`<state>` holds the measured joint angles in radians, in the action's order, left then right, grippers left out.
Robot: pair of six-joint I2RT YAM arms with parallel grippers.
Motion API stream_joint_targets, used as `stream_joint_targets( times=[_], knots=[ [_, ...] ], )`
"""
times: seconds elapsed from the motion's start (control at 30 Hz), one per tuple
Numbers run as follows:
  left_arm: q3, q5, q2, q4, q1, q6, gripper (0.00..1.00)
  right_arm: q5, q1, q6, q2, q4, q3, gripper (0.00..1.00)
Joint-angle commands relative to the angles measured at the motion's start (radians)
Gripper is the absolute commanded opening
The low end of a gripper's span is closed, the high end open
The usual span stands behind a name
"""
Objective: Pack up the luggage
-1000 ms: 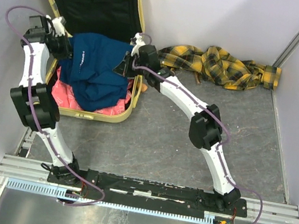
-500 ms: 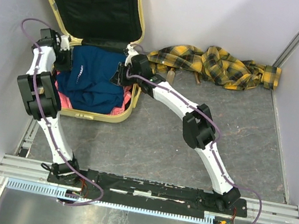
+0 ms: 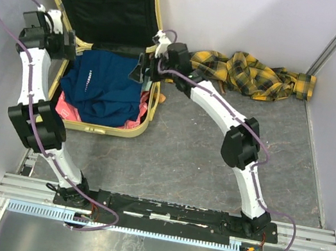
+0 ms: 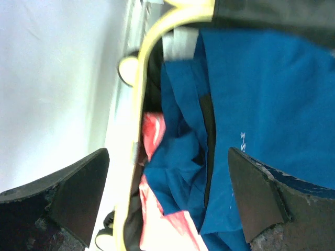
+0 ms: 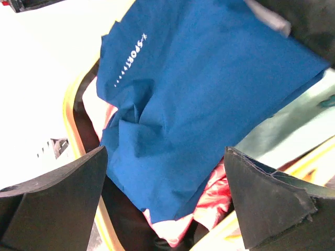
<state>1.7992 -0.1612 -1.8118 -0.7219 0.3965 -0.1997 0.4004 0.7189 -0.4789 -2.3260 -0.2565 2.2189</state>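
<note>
Left gripper (image 4: 165, 162) and right gripper (image 5: 166, 157) both gape empty over the blue shirt (image 3: 103, 85) in the luggage (image 3: 105, 129); probably best to tuck stray edges inside.

Top edge crops luggage (image 3: 92, 128) lid; pink garment (image 3: 62, 105) mostly under blue garment (image 3: 103, 85) (edges peek out).

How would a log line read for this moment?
blue garment: in luggage | left gripper: open, empty | right gripper: open, empty | plaid cloth: outside luggage
</note>
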Motion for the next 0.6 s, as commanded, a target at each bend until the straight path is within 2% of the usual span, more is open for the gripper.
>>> stream_joint_targets(
  times=[0.0, 0.07, 0.17, 0.23, 0.37, 0.57],
  knots=[
    [0.126, 0.011, 0.042, 0.057, 0.000, -0.042, 0.99, 0.064, -0.054, 0.068, 0.125, 0.017, -0.016, 1.00],
    [0.151, -0.107, 0.031, 0.051, -0.001, -0.077, 0.99, 0.082, -0.070, 0.075, 0.136, 0.016, -0.035, 1.00],
    [0.164, -0.389, 0.003, 0.089, -0.015, -0.090, 1.00, 0.106, -0.090, 0.083, 0.147, 0.017, -0.065, 0.98],
    [0.223, -0.450, -0.063, 0.096, -0.058, -0.070, 0.98, 0.124, -0.105, 0.095, 0.152, -0.001, -0.074, 0.98],
    [0.284, -0.383, -0.203, 0.099, -0.145, -0.062, 0.97, 0.141, -0.159, 0.135, 0.184, -0.063, -0.135, 0.97],
    [0.159, -0.166, -0.315, 0.074, -0.146, -0.126, 0.99, 0.095, -0.272, 0.245, 0.261, -0.150, -0.259, 0.94]
  ],
)
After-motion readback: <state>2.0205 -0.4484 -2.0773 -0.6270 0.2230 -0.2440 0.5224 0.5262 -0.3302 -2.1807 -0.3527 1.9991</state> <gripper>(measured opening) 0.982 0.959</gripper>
